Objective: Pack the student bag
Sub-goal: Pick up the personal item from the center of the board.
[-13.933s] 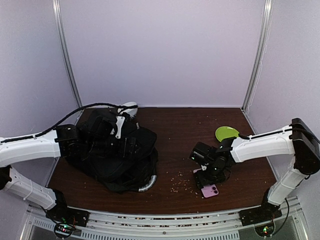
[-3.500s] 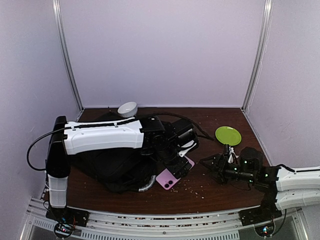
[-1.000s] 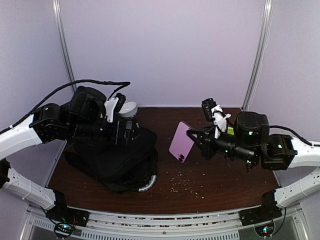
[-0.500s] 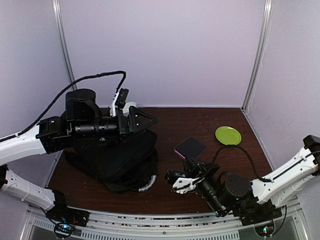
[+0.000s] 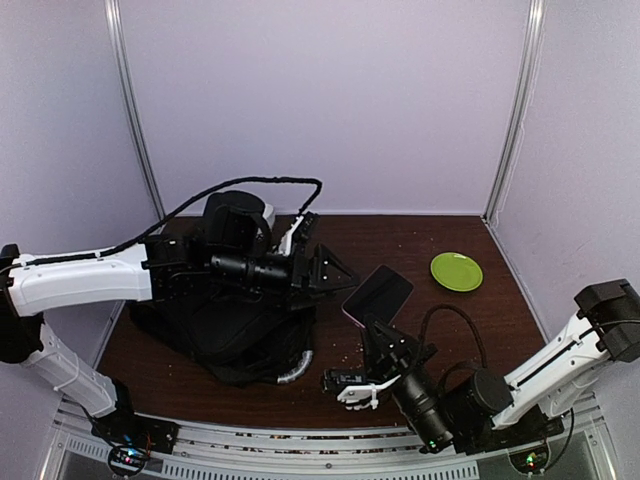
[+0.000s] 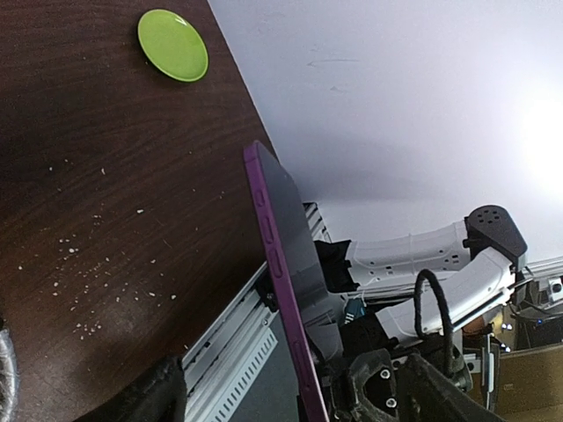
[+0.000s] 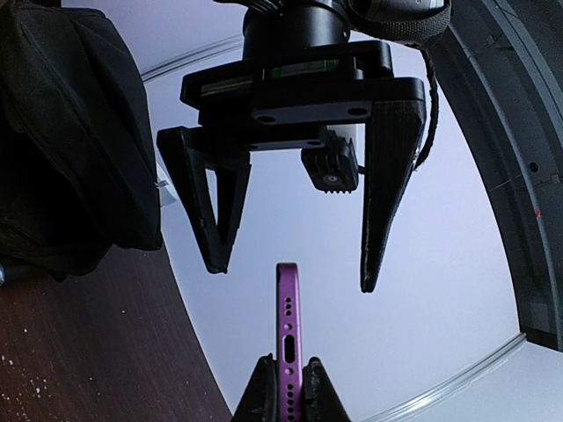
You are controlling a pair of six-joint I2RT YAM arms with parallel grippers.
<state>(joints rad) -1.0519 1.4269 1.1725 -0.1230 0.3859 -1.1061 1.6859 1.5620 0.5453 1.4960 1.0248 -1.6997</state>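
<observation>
The student bag (image 5: 225, 335), a black backpack, is slumped on the left of the table and fills the left edge of the right wrist view (image 7: 62, 132). My right gripper (image 5: 378, 332) is shut on the lower end of a purple phone (image 5: 378, 292) and holds it upright above the table. The right wrist view shows that phone (image 7: 288, 308) edge-on between my closed fingers (image 7: 264, 378). My left gripper (image 5: 335, 262) reaches in from over the bag, open. Its two fingers (image 7: 215, 229) straddle the phone's top end without touching it. The left wrist view shows the phone's purple edge (image 6: 280, 281).
A green plate (image 5: 456, 271) lies at the back right, also in the left wrist view (image 6: 173, 44). Crumbs (image 5: 358, 368) are scattered on the brown tabletop to the right of the bag. A metal rail (image 5: 300, 440) runs along the near edge.
The left arm has swung right from above the bag until its open jaws stand around the phone's top. The right gripper has raised and tilted the phone towards it.
</observation>
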